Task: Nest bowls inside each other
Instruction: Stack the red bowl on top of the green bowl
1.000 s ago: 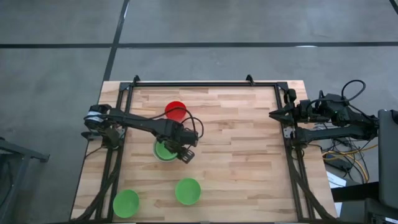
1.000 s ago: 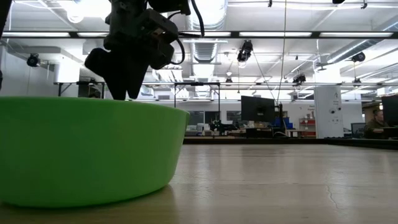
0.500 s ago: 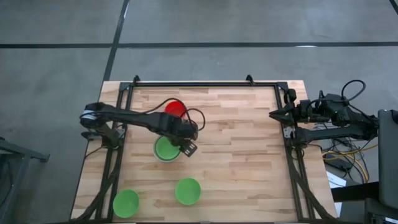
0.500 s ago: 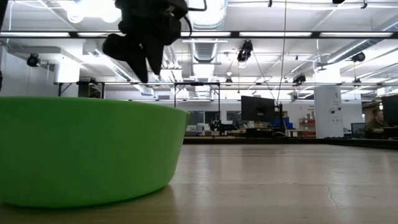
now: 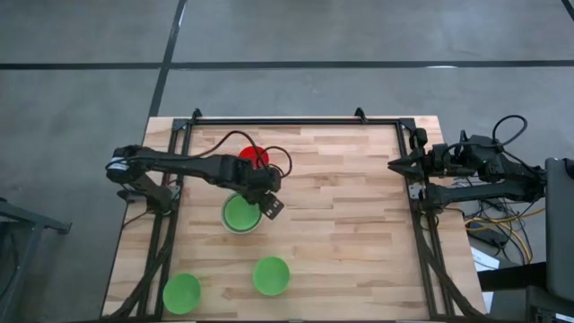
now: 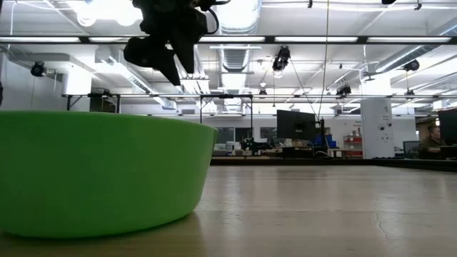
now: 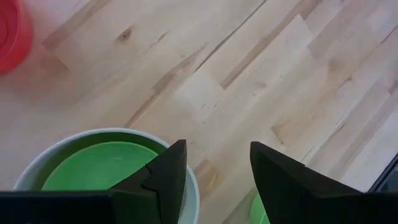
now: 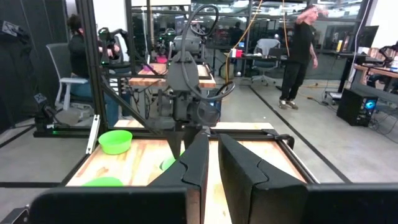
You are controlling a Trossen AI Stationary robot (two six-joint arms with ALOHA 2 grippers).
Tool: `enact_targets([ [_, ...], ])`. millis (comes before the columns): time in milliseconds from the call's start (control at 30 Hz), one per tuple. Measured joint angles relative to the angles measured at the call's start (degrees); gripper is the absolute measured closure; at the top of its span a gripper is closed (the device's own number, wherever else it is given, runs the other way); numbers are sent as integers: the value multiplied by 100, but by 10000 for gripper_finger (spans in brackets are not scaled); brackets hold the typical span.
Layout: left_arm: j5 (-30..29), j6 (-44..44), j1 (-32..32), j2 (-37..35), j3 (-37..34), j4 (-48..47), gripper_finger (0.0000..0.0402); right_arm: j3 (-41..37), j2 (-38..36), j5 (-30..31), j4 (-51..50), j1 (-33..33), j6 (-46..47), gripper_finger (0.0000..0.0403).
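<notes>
A green bowl sits nested in the pale grey-white bowl [image 5: 239, 215] [image 7: 102, 168] at the table's middle left. My left gripper [image 5: 269, 205] [image 7: 214, 171] hangs open above that pair's right rim, touching nothing. The red bowl [image 5: 254, 156] [image 7: 12, 31] stands just beyond, partly hidden by my left arm. Two more green bowls rest on their bases near the front edge, one [image 5: 271, 275] in the middle and one [image 5: 182, 292] at the left. The low view is filled by a green bowl [image 6: 100, 171], with the left gripper [image 6: 168, 53] high above it. My right gripper [image 5: 395, 164] [image 8: 213, 155] waits shut at the right edge.
A black frame [image 5: 296, 121] runs round the wooden tabletop. The table's right half [image 5: 350, 206] holds no objects. Beyond the table are people, desks and screens [image 8: 305, 50].
My left gripper has risen from the nested pair's right rim and drawn a little toward the far edge, tipping less steeply downward; its fingers stayed open. The green bowl has stayed inside the pale bowl.
</notes>
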Motion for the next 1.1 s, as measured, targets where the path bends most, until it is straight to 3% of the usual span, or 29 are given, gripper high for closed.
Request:
enact_targets([
  [633,39,362,181,-112,-26,772,220,1,0,0,0,2,-1,369],
  [933,527,319,201,-120,-841,2188,220,1,-1,0,0,2,-1,369],
  [1100,517,310,363,-203,-906,2362,220,0,0,0,0,1,0,369],
])
